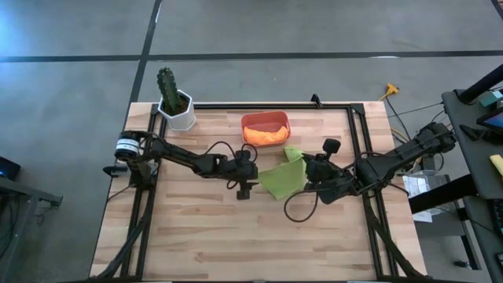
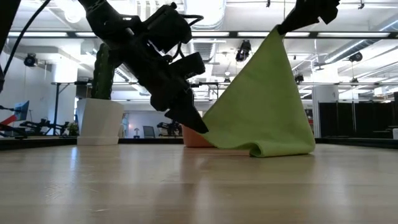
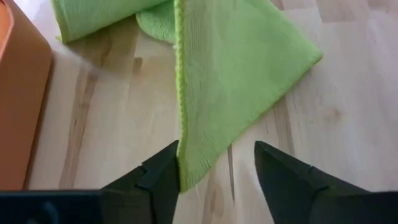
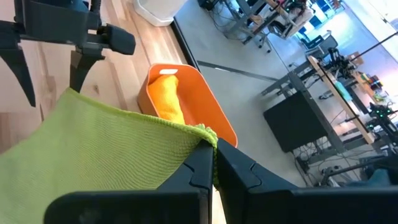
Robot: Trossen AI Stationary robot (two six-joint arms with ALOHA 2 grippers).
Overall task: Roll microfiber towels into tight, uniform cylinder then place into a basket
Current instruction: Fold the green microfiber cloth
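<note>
The lime green towel (image 2: 261, 106) hangs like a tent from my right gripper (image 2: 283, 25), which is shut on its top corner; its lower edge (image 2: 280, 149) rests on the table. My left gripper (image 3: 214, 152) is open, low at the towel's near-left side, with a free corner (image 3: 194, 165) between its fingers. The orange towel (image 4: 166, 99) lies rolled inside the salmon-red basket (image 1: 265, 118), which stands on the table just behind the green towel. My right gripper pinches the green towel's upper corner (image 4: 206, 133), by its hemmed edge, between its two fingers. The corner is lifted clear. The cloth slopes down from it, fairly taut, and its lower part lies on the table. My left gripper's fingers stand on either side of the towel's free corner; one finger (image 3: 163, 177) is right at the cloth's edge, and I cannot tell whether it touches.
A white pot with a green cactus (image 1: 179, 110) stands at the table's far left corner. Bare wood spreads over the near half of the table (image 1: 251, 244). A black frame (image 1: 357, 141) runs along the table's edges.
</note>
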